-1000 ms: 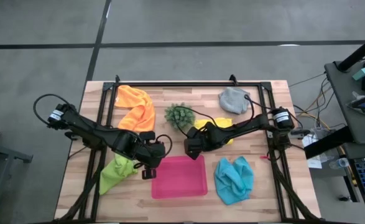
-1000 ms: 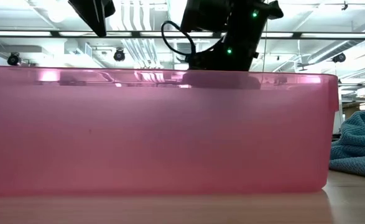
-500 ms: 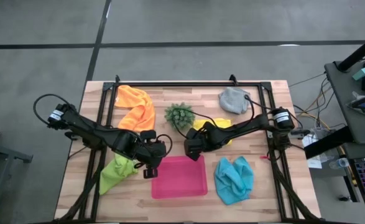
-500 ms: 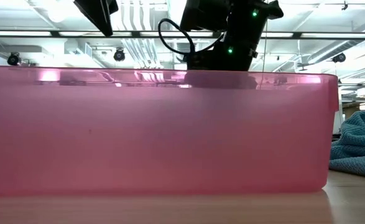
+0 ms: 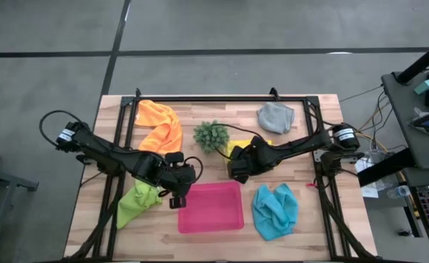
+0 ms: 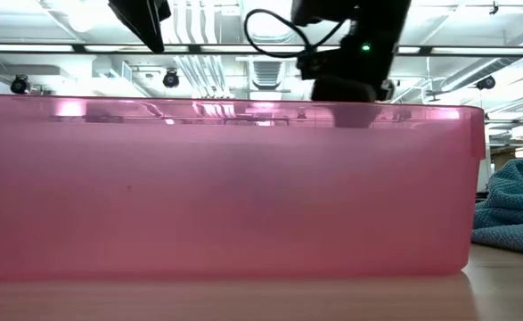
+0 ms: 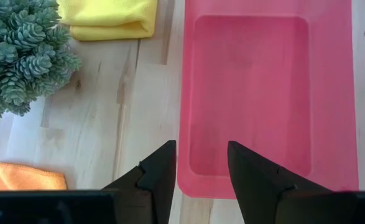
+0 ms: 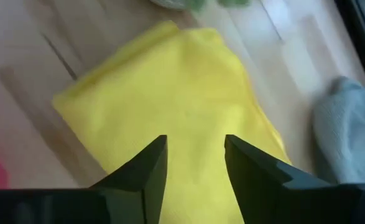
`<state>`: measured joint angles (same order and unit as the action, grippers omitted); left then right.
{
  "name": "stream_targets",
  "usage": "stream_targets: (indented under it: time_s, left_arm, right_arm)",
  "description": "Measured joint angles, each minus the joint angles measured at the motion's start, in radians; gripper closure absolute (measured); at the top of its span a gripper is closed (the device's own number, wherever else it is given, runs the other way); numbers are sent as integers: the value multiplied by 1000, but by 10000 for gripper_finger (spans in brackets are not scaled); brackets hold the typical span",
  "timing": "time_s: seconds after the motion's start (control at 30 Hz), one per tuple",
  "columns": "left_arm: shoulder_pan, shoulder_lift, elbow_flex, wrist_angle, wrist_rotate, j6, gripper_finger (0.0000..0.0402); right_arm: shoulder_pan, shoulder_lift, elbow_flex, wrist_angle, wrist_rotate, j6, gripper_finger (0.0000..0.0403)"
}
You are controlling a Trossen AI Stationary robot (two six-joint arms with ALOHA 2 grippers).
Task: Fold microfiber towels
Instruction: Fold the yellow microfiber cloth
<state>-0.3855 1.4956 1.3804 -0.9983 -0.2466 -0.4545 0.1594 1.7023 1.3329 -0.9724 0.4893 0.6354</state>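
Observation:
A folded yellow towel [image 8: 176,93] lies flat on the table behind the pink tray [image 5: 213,208], and my right arm hides most of it in the high view. My right gripper [image 8: 194,140] hangs open just above this towel, touching nothing. My left gripper [image 7: 201,146] stands open above the tray's left rim [image 7: 183,124], nothing between its fingers. The orange towel [image 5: 159,124], the grey towel [image 5: 275,117], the lime green towel [image 5: 135,201] and the light blue towel [image 5: 275,210] lie crumpled around the table.
A small spiky green plant [image 5: 211,135] stands at the far middle, close to the yellow towel. A black frame [image 5: 221,97] runs along the table's far and side edges. In the low view the pink tray's wall [image 6: 225,187] fills the picture.
My right gripper has drawn back from the tray's far edge toward the table's right edge and has risen a little above the yellow towel, which stays flat in place. My left arm has kept still.

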Motion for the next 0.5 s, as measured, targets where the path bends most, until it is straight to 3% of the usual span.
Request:
stream_targets:
  time_s: [0.27,0.5]
  left_arm:
    - [1,0,0,14,-6,25,272]
    - [13,0,0,93,-6,51,272]
  right_arm:
    - [51,-57,-205,139,-10,132,297]
    - [78,-52,-401,391,-201,128,340]
